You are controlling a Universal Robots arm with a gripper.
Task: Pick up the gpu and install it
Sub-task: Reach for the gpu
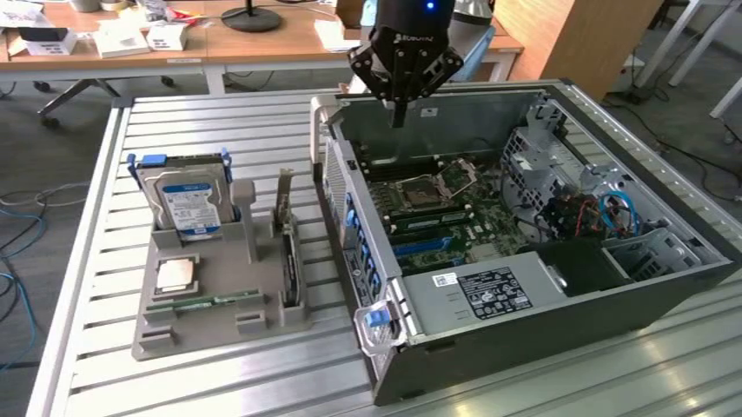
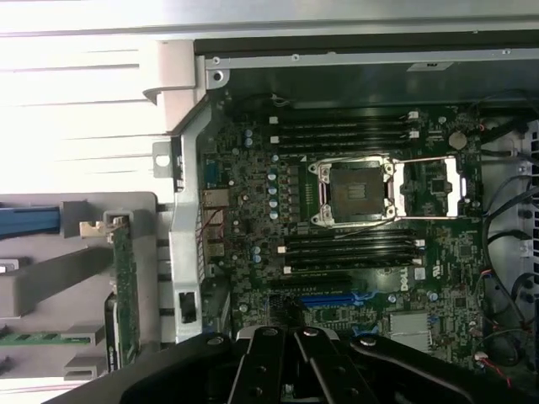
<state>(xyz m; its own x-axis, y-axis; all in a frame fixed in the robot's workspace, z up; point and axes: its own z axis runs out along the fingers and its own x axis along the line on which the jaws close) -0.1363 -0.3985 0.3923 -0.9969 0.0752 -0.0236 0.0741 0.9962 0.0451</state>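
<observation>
Hand [image 1: 399, 115] pressed together, empty, over the case [image 1: 545, 339]. Gpu [image 1: 288, 261] stands on edge beside the case: light, stiff, fragile. I'd pinch its top edge.

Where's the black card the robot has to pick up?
In the exterior view's left half, the black card stands on edge in the grey holder, between the hard drive and the computer case.

Soft even light (wrist-view glare)
</observation>
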